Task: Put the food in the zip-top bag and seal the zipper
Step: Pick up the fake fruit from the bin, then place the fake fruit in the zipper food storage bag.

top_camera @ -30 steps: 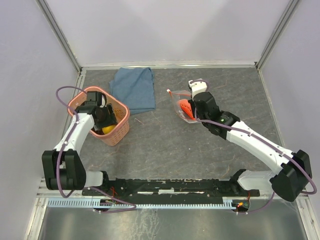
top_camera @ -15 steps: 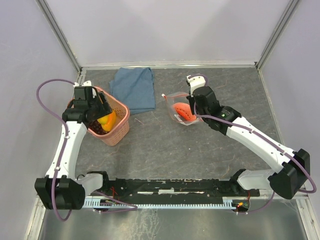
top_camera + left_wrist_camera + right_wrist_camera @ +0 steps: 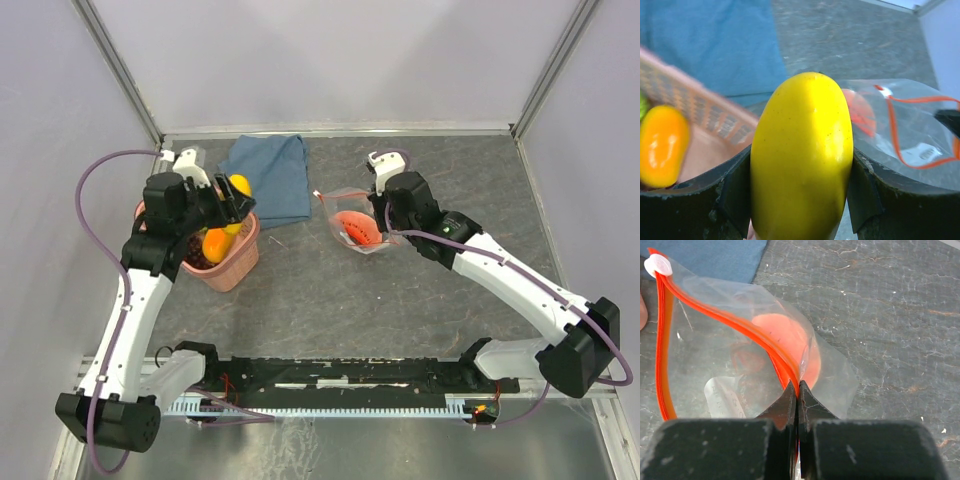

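My left gripper (image 3: 236, 197) is shut on a smooth yellow oval fruit (image 3: 802, 155), held above the right rim of the pink basket (image 3: 236, 262); the fruit also shows in the top view (image 3: 239, 185). An orange-yellow fruit (image 3: 662, 144) and a dark piece stay in the basket. My right gripper (image 3: 798, 385) is shut on the orange-red zipper strip (image 3: 735, 325) of the clear zip-top bag (image 3: 352, 228), holding its mouth open toward the left. An orange-red piece (image 3: 785, 342) lies inside the bag.
A folded blue cloth (image 3: 268, 175) lies at the back between basket and bag. Grey walls close the back and sides. The arm bases and a black rail run along the near edge.
My left gripper has risen out of the basket with the yellow fruit and moved right. My right gripper has shifted the bag a little left.
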Robot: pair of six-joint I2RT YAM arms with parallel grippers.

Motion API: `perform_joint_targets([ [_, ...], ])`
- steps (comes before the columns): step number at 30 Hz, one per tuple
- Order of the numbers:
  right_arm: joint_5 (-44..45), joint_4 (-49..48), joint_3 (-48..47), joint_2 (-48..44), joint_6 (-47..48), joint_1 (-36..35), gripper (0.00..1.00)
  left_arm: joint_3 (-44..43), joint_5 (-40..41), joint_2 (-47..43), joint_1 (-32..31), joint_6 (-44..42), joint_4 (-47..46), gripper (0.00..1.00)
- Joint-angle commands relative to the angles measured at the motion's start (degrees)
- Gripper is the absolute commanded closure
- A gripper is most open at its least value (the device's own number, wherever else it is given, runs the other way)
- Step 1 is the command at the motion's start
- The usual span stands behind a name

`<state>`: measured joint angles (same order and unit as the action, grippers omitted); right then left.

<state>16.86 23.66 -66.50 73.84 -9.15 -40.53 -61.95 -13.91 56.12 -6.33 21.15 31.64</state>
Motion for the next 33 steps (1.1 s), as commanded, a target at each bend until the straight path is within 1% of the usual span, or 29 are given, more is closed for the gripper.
perform_joint_targets([
  [1,-2.80,-1.78,-3.29,-0.19,-0.07,-0.40,0.98,2.27,-6.59,-1.68,-4.31,1.04,-11.61,0.65],
  [4,-4.32,-1.67,-3.43,-0.15,0.24,-0.42,0.98,4.44,-9.01,-1.80,-7.93,0.02,-17.14,0.64],
  [6,-5.37,-1.69,-3.27,-0.12,0.56,-0.43,0.98,6.25,-10.42,-1.67,-10.65,-0.30,-22.42,0.63],
  [10,-6.99,-1.55,-3.36,0.15,1.03,-0.43,0.98,8.59,-10.48,-0.19,-16.38,-0.99,-31.37,0.63],
  [12,-7.83,-0.99,-3.85,0.45,1.06,-0.44,0.98,8.70,-10.66,1.50,-19.02,-1.88,-35.11,0.64],
  [16,-9.30,-0.55,-4.30,0.63,1.22,-0.49,0.98,7.56,-9.79,5.64,-23.78,-5.70,-39.54,0.64],
  [20,-10.81,-0.63,-4.42,0.99,0.91,-0.43,0.98,8.92,-11.32,7.96,-26.18,-8.57,-47.50,0.65],
  [25,-13.18,-0.53,-4.41,1.65,0.67,-0.48,0.98,12.49,-14.86,11.04,-28.29,-12.92,-60.89,0.67],
  [33,-14.96,-0.06,-5.22,1.97,0.69,-0.48,0.98,16.52,-19.11,16.81,-29.00,-17.68,-74.43,0.68],
])
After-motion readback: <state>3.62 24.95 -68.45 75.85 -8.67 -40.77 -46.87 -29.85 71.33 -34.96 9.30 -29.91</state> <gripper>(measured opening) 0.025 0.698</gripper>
